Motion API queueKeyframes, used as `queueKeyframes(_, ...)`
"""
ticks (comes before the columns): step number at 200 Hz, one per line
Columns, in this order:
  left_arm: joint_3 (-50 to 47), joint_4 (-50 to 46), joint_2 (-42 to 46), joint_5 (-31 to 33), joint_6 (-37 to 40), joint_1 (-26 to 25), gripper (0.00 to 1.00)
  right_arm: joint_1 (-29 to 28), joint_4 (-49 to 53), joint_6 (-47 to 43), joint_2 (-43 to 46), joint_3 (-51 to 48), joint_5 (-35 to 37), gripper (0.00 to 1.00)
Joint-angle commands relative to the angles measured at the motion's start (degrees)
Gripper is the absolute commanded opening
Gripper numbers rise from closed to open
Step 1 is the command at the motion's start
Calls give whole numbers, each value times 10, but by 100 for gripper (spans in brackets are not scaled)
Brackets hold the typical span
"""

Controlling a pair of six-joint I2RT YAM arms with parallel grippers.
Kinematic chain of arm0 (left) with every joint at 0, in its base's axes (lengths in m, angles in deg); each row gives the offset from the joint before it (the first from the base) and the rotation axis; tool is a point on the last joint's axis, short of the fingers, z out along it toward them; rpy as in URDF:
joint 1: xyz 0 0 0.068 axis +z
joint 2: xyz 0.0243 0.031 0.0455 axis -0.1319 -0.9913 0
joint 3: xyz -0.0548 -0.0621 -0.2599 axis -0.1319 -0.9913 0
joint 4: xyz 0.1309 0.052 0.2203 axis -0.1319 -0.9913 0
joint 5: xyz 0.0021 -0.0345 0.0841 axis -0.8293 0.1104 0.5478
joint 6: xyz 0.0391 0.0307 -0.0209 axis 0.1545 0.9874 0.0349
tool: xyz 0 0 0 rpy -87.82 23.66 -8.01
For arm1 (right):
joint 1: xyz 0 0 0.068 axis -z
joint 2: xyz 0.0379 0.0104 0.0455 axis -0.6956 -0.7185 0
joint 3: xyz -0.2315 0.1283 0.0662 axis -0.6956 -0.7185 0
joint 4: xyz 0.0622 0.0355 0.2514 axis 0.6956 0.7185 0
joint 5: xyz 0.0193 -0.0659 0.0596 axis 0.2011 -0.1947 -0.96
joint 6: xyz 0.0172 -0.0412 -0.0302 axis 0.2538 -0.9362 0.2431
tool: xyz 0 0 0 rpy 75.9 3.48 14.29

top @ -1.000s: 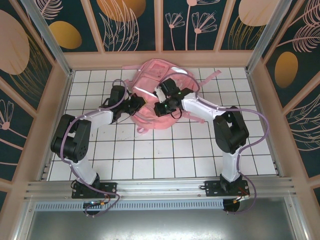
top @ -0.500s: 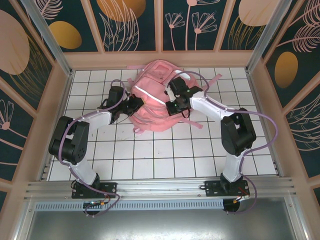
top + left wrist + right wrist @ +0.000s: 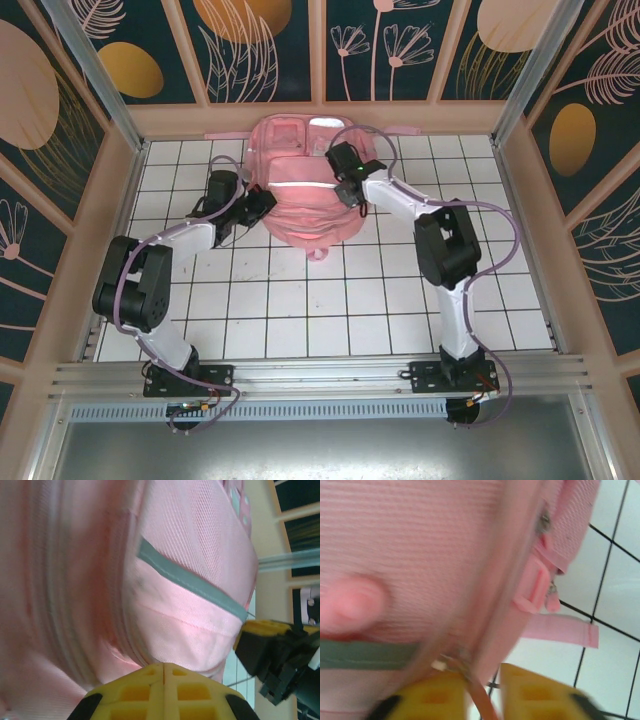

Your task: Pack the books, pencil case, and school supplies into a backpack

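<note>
The backpack [image 3: 300, 205] is seen lying in the upper centre of the top view, its far end against the back wall [image 3: 320, 120] of the white tiled table [image 3: 330, 300]. It is flanked by both arms. The left gripper [image 3: 260, 204] is pressed to its left edge with the yellow fingers [image 3: 135, 690] brought almost together on a thin fold of the fabric. The right gripper [image 3: 350, 190] is set at the bag's right edge, its jaws parted, and a thin pink strip [image 3: 479, 700] is seen running through the gap. A grey reflective strip [image 3: 190, 582] is shown across the front pocket, and a loose pink strap [image 3: 560, 630] is laid on the tiles at the right of the right wrist view. Open tiles are left below the bag and to both sides; no room is left behind it.
</note>
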Motion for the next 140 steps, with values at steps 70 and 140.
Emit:
queueKeyframes(70, 17, -89, 106, 168, 107, 0, 58, 112, -260, 128, 284, -329, -37, 99)
queueKeyframes(140, -159, -54, 270, 593, 262, 14, 99, 175, -708, 61, 320, -649, 26, 99)
